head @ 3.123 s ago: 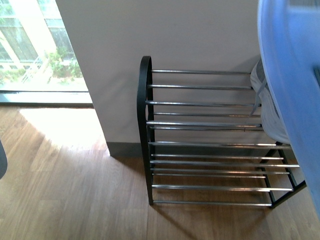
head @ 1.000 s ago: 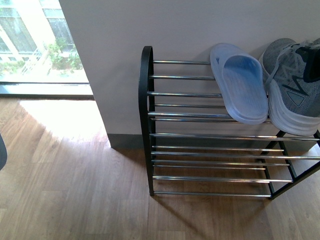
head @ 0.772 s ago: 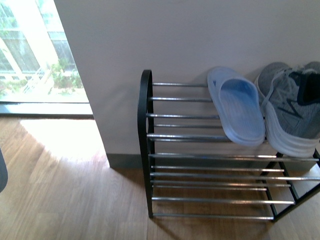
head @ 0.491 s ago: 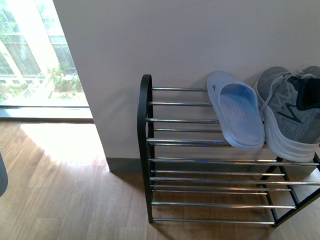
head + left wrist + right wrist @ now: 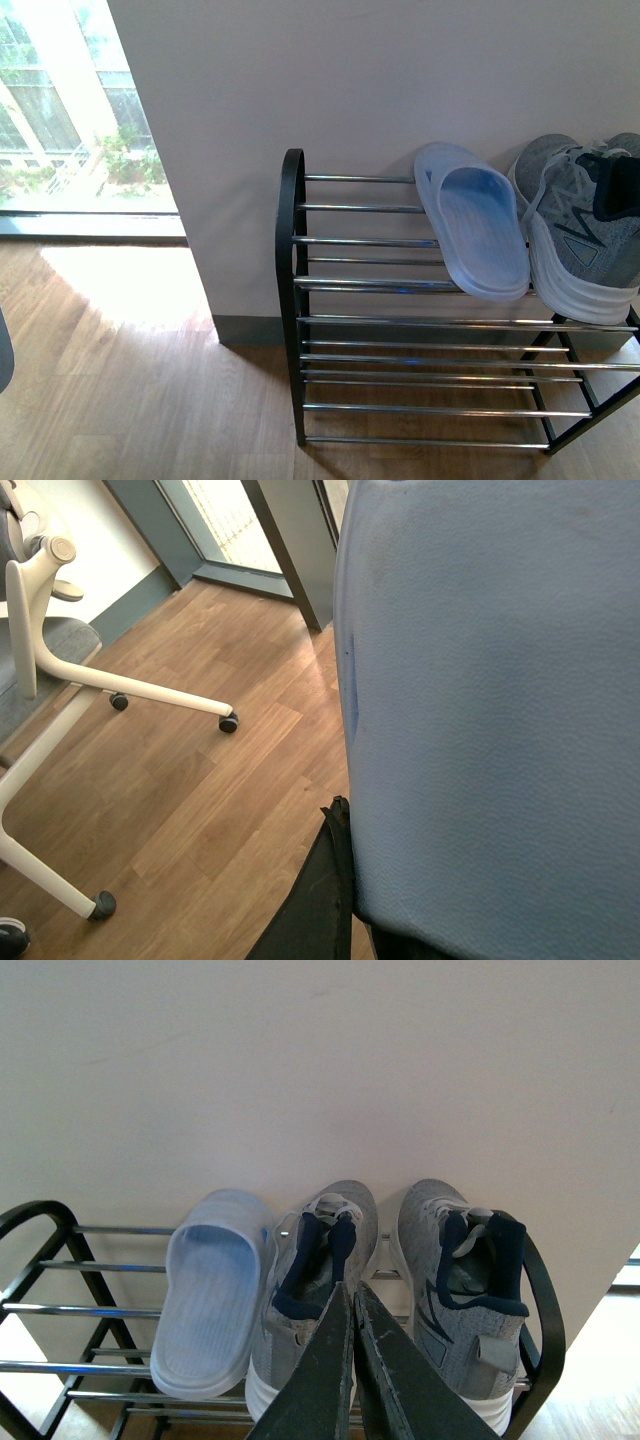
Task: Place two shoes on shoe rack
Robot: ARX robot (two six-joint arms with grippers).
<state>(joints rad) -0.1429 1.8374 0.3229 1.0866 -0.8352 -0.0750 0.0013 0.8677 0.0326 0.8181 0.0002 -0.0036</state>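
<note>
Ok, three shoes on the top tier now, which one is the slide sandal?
The light-blue slide sandal, open-topped and laceless, at the row's end; both grey sneakers beside it have laces and navy lining.

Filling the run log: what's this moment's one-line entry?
top tier of shoe rack: blue slide, two grey sneakers | right gripper: shut, empty

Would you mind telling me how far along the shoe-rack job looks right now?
Largely done, it seems: one blue sandal and two grey sneakers sit on the top tier of the rack. The left claw holds something light blue, likely the second sandal, which has yet to be racked. The right claw is shut and empty in front of the sneakers.
</note>
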